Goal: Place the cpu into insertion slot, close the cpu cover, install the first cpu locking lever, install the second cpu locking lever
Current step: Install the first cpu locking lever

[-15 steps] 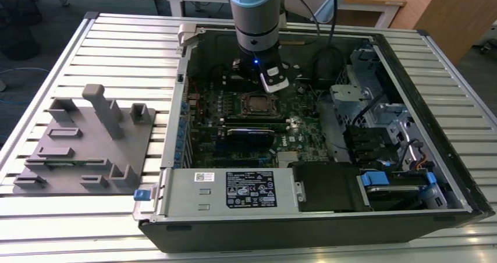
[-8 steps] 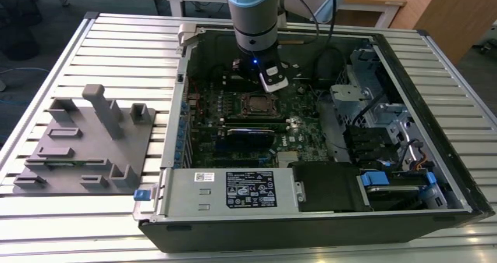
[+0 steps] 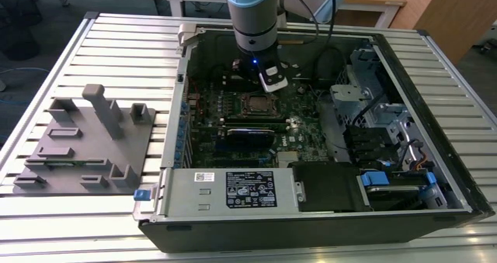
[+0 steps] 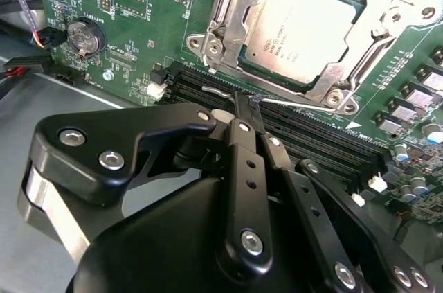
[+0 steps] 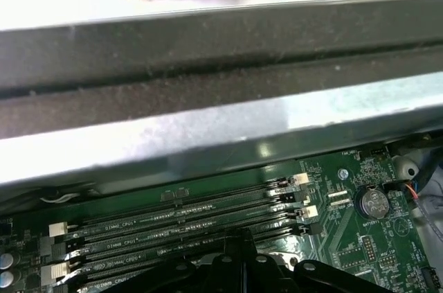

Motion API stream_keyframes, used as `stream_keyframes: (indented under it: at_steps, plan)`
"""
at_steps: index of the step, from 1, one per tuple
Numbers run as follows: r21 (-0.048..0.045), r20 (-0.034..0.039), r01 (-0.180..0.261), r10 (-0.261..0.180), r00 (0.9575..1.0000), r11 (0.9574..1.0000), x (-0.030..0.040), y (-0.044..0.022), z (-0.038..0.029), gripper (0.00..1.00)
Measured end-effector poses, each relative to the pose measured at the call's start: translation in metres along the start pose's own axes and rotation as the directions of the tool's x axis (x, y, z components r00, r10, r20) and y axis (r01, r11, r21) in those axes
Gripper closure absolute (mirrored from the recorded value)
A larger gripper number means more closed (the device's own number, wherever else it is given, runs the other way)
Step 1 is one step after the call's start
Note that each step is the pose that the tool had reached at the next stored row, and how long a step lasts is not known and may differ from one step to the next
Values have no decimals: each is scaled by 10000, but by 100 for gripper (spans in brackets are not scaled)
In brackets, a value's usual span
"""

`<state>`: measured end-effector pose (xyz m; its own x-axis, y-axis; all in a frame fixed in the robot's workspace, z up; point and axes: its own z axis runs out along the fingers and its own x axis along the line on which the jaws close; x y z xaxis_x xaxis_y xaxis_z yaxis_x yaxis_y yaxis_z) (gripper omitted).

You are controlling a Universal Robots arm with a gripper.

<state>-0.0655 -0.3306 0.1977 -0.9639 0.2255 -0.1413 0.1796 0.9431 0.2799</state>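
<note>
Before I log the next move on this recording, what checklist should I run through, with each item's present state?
1. cpu lying flat in the insertion slot: ok.
2. cpu cover lowered around the chip: ok.
3. Wire locking lever lying along the socket edge beside the memory slots: ok.
4. That lever caught under its hook: cannot tell.
5. End effector close to the lever, over the memory slots: ok.
</note>
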Motion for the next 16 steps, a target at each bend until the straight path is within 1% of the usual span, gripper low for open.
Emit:
stream_keyframes:
  at_steps: [16]
  plan:
    - [22,21,-44,44,10000,10000,15,12,18,90]
